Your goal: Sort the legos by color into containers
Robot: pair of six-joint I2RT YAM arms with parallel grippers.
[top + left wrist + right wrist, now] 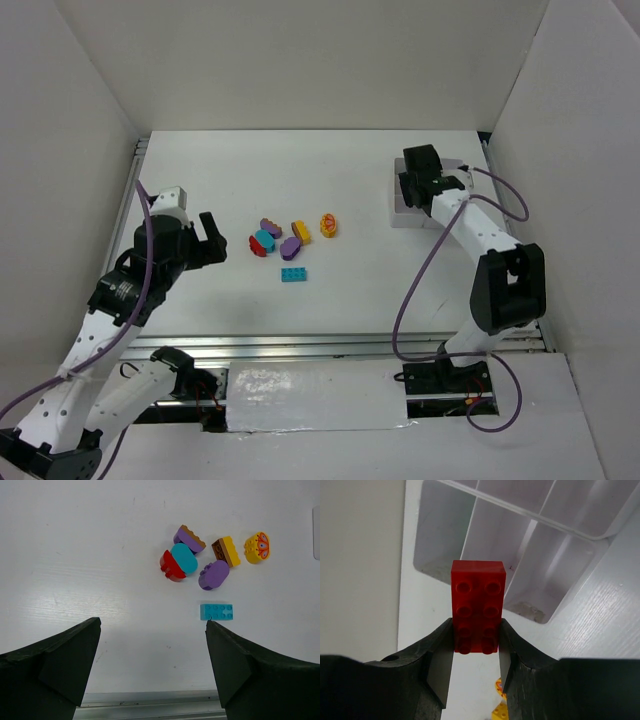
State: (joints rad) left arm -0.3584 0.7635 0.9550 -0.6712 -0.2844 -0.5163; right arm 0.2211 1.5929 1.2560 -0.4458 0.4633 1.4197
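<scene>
Several loose legos lie mid-table: a purple brick (190, 537), a cyan oval (184, 558) on top of a red oval (169, 569), a purple oval (214, 575), a yellow brick (227, 551), a yellow oval (257, 547) and a flat cyan brick (216, 611). My left gripper (152, 624) hangs open and empty just left of this cluster (290, 240). My right gripper (476, 625) is shut on a red studded lego (478, 595), held above the left edge of the whitish tray of containers (535, 535). From above, that gripper (420, 182) hides most of the tray (403, 217).
White walls enclose the table on the left, back and right. A metal rail (350, 345) runs along the near edge, also in the left wrist view (150, 697). Purple cables (415, 290) loop beside the right arm.
</scene>
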